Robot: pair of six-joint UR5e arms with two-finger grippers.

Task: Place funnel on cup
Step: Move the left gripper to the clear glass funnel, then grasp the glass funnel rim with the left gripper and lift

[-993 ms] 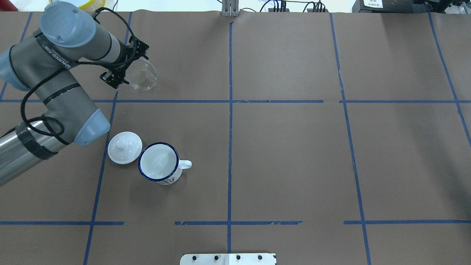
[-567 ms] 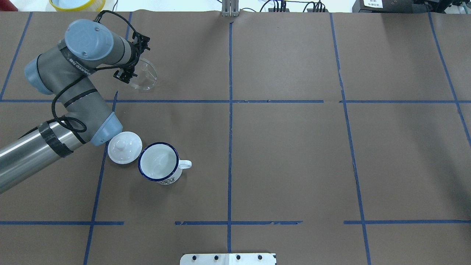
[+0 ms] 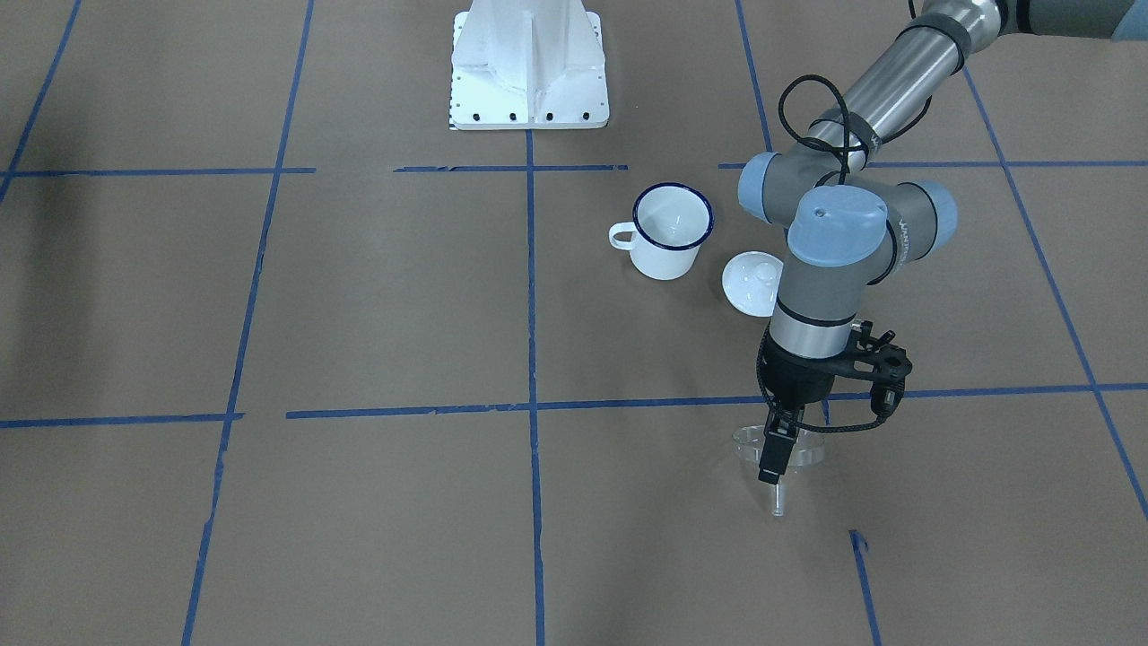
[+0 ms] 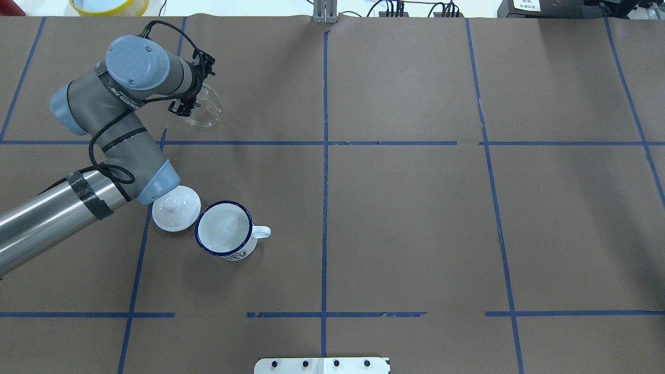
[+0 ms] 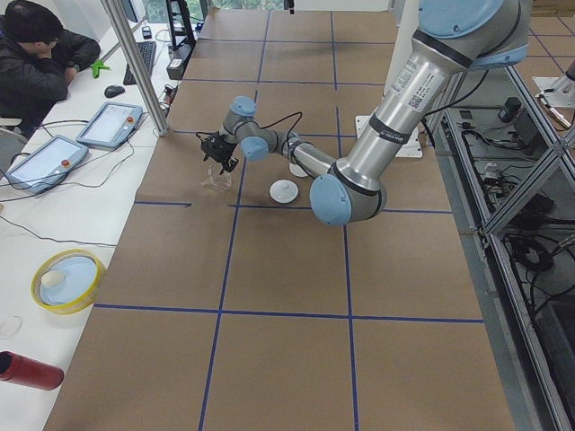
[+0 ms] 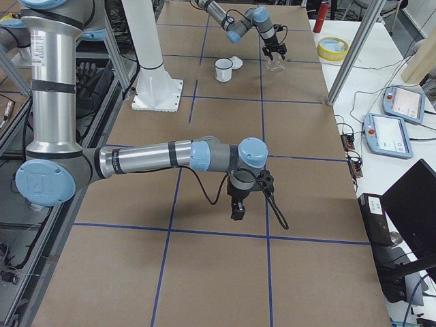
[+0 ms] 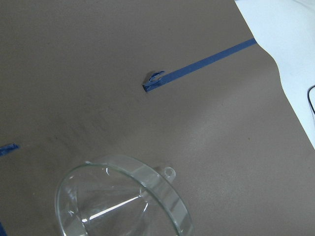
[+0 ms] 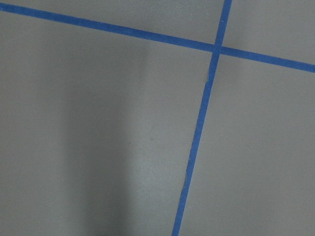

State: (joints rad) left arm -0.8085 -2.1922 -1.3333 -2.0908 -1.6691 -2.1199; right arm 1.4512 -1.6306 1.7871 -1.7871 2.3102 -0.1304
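Observation:
The clear funnel [image 4: 207, 106] lies on its side on the brown table at the far left, stem pointing away from me; it also shows in the front view [image 3: 801, 451] and the left wrist view [image 7: 118, 201]. My left gripper [image 4: 183, 106] points down at the funnel's near rim [image 3: 775, 453], with its fingers seen edge-on and looking open. The funnel rests on the table. The white cup with a dark blue rim [image 4: 224, 236] stands upright and empty nearer to me [image 3: 671, 235]. My right gripper [image 6: 237, 211] hangs over bare table, and whether it is open or shut cannot be told.
A white knobbed lid [image 4: 175, 208] lies right beside the cup, under my left forearm. A yellow bowl [image 4: 109, 5] sits off the table's far left corner. The white robot base [image 3: 529, 67] stands at the near edge. An operator [image 5: 36, 63] sits at the side desk.
My left arm has moved down and its wrist has turned a little, bringing the gripper closer to the funnel's rim. The funnel, cup and lid have not moved.

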